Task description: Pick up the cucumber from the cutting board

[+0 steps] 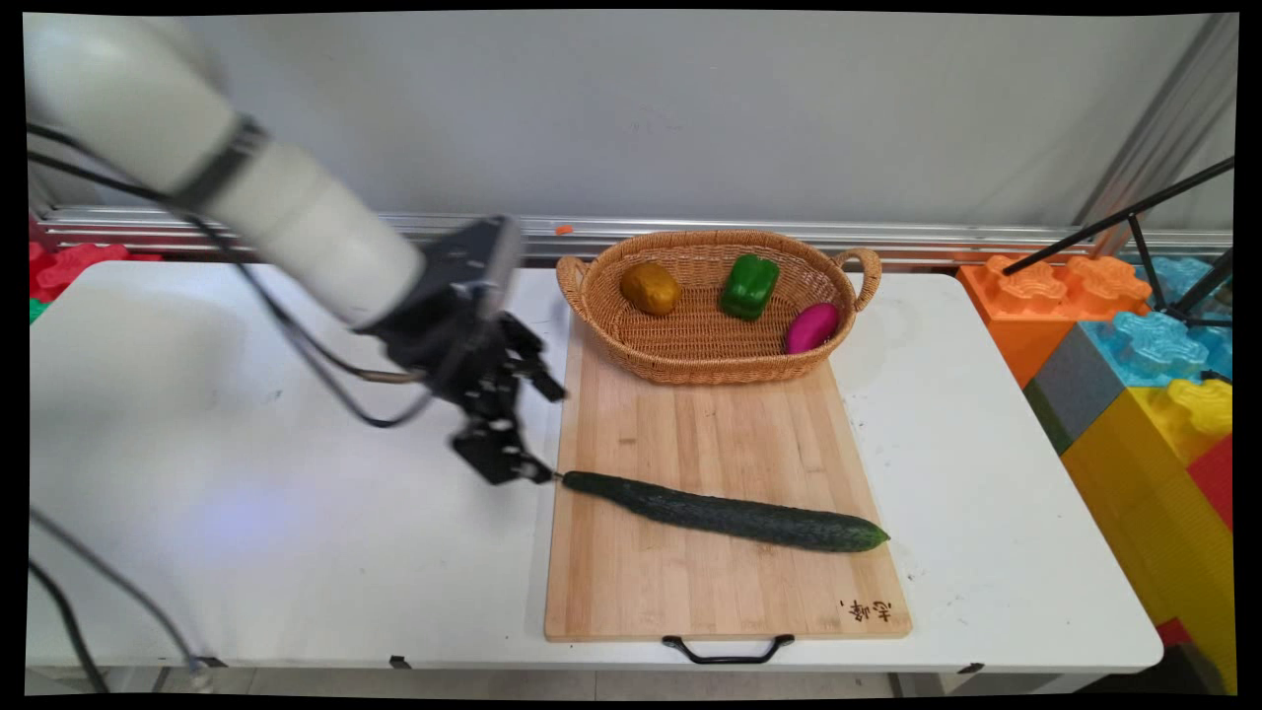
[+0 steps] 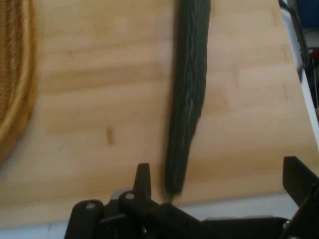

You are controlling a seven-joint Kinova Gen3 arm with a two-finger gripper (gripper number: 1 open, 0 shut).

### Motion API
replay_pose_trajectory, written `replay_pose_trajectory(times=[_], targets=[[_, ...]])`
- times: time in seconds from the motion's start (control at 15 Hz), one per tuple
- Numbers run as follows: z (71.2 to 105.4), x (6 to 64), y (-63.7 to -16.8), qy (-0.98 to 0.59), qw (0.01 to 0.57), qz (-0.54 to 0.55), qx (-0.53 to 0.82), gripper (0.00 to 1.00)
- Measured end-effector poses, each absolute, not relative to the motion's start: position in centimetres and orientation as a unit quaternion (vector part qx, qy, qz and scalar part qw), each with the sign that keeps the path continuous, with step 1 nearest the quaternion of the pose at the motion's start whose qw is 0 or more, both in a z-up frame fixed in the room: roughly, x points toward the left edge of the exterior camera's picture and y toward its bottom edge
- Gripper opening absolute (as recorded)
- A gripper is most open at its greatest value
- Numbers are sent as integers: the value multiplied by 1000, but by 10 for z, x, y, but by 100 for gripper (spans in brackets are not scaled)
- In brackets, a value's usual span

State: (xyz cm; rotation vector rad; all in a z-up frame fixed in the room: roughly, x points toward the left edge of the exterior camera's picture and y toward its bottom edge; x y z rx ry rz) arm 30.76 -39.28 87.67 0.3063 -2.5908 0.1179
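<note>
Nearest you, at the bottom centre of the main view, a black handle sticks out from the near edge of a wooden board. The board lies on the white table.

A long dark cucumber lies across the lower half of the board. It slopes slightly down to the right, and its thin stem end reaches the board's left edge.

Your jaws are spread wide at that left edge, well above the table and pointing along the cucumber. In the hand view the two fingers rise on either side of the tip without touching it. The tip sits closer to the finger on the picture's left.

My judgement: only the narrow, tapered end lies below the jaws here, and it would likely slip or pivot. The thicker body lies further along, and centring it between the fingers looks the safer hold.

Above the cucumber, at upper centre, a wicker basket rests on the board's far end. It holds a yellow-brown vegetable, a green pepper and a magenta eggplant.

Big coloured blocks are stacked at the right edge, with black tripod legs above them. A metal rail and a pale wall run across the top.
</note>
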Motion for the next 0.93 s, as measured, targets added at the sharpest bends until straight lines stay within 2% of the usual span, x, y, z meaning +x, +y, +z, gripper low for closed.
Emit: replay_pose_trajectory(times=[0.2,0.4,0.93], targets=[[857,280,-411,-957,267,35,103,100],[823,249,-432,-957,273,23,92,100],[767,211,-459,-959,273,6,78,100]])
